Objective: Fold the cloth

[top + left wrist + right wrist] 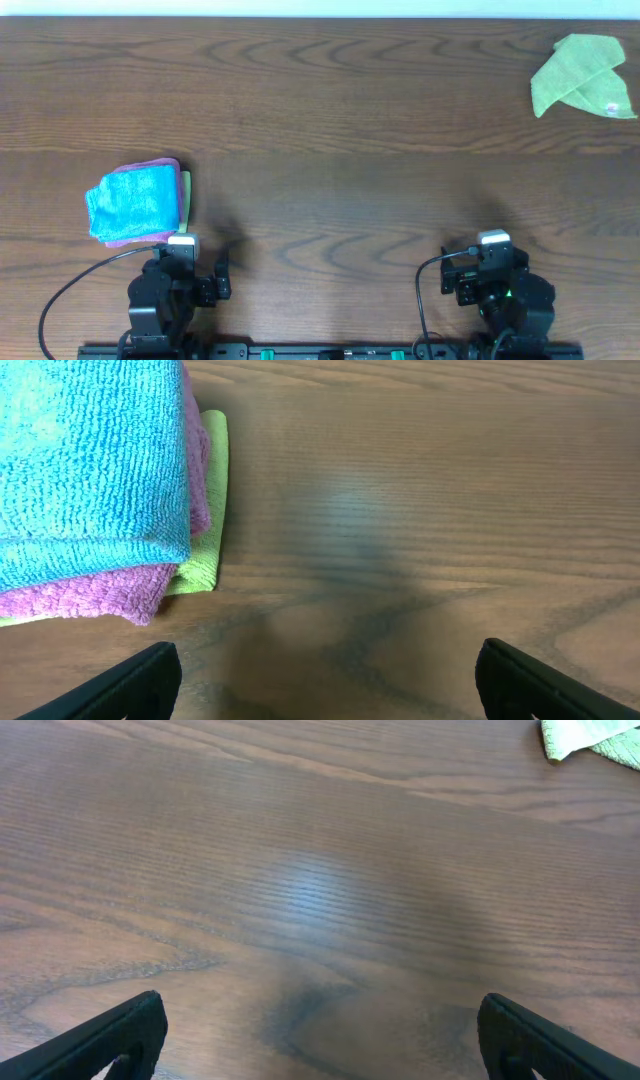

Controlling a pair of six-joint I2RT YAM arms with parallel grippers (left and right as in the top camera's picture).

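Observation:
A light green cloth [582, 77] lies loosely crumpled at the far right corner of the table; its edge shows at the top right of the right wrist view [592, 738]. My left gripper [325, 680] is open and empty near the front left edge. My right gripper [320, 1040] is open and empty near the front right edge, far from the green cloth.
A stack of folded cloths sits at the left: blue on top [132, 203] [85, 460], pink under it [90, 598], yellow-green at the bottom [205, 550]. It lies just beyond and left of my left gripper. The wooden table [350, 180] spreads between.

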